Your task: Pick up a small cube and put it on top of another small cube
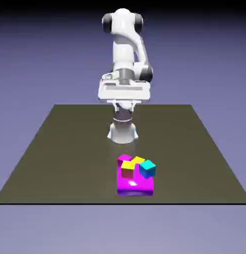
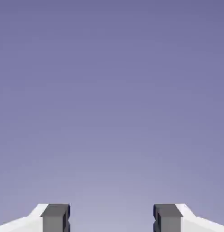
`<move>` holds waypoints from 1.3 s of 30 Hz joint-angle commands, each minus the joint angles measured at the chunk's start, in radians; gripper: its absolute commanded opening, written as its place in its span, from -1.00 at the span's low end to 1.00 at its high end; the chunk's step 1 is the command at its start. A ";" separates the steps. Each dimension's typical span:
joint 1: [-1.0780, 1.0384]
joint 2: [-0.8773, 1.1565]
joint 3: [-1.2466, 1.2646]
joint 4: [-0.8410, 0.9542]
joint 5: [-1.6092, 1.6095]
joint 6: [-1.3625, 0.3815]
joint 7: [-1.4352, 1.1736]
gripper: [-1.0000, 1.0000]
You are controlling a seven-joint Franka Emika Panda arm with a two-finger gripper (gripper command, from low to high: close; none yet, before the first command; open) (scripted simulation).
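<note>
Near the table's front edge lies a tight cluster of cubes. A small yellow cube and a small teal cube sit on or against a larger magenta block. The teal one looks tilted. Behind them show a second yellow cube and a small magenta corner. My gripper hangs high near the robot's base, far behind the cluster. In the hand view the gripper is open, its grey fingertips wide apart with only backdrop between them. No cube shows in the hand view.
The dark olive table stretches around the cluster, and its front edge runs just below the magenta block. The white robot base stands behind the cubes at mid-table.
</note>
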State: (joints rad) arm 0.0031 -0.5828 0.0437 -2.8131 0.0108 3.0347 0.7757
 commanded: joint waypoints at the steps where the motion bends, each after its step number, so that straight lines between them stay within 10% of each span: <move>1: -0.007 -0.011 0.036 -0.003 0.009 -0.002 0.029 0.00; 39: -0.287 -0.413 1.413 -0.100 0.349 -0.076 1.121 0.00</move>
State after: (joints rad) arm -0.2837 -0.9957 1.4571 -2.9132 0.3598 2.9591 1.8964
